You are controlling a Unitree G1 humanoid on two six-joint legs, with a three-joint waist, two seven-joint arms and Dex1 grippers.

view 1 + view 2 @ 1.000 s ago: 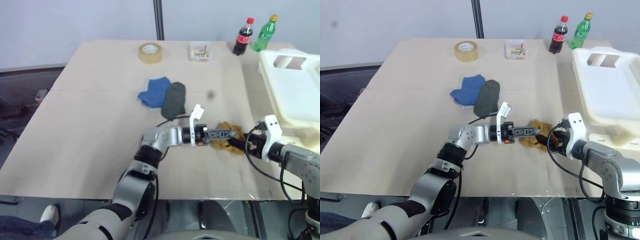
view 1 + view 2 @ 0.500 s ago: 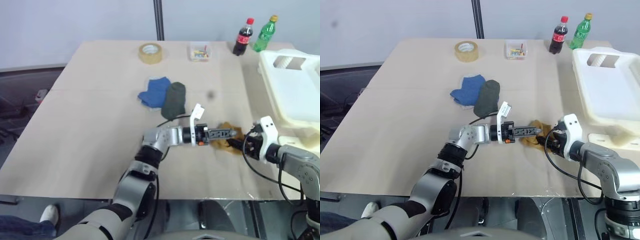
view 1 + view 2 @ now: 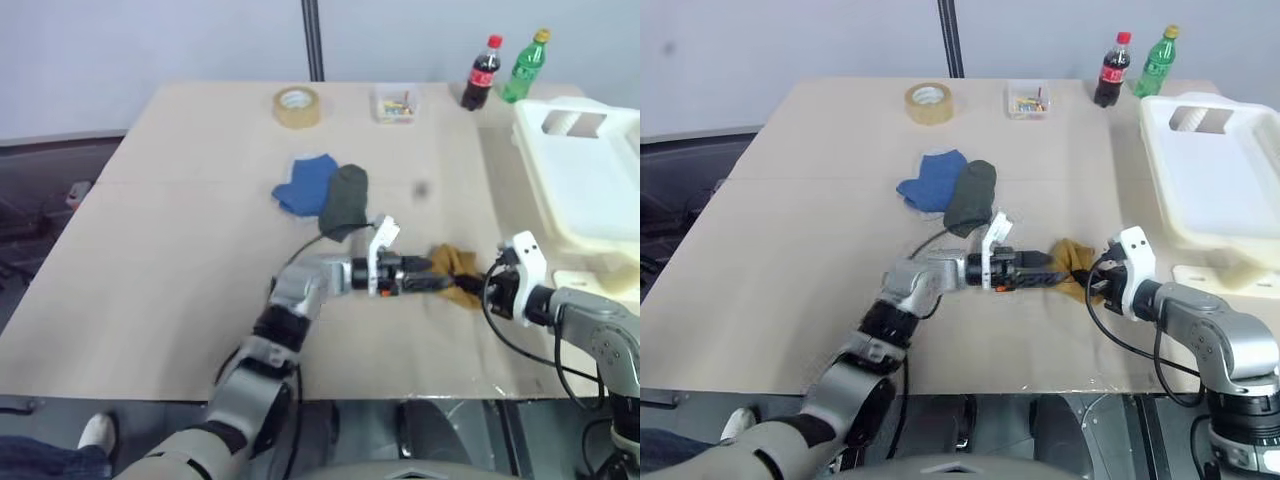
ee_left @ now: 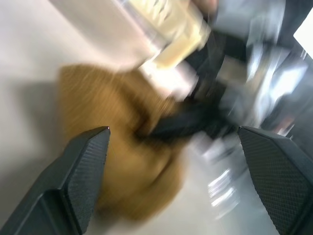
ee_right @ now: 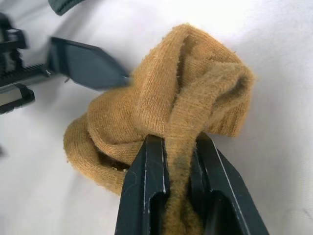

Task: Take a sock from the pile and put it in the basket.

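A mustard-yellow sock lies crumpled on the surface, folded over itself in a loose knot, with a pinch of its knit caught between two closed black jaws. Farther back, the rest of the pile lies flat: a blue sock overlapped by a dark grey-green one. The white basket stands at the surface's right edge.
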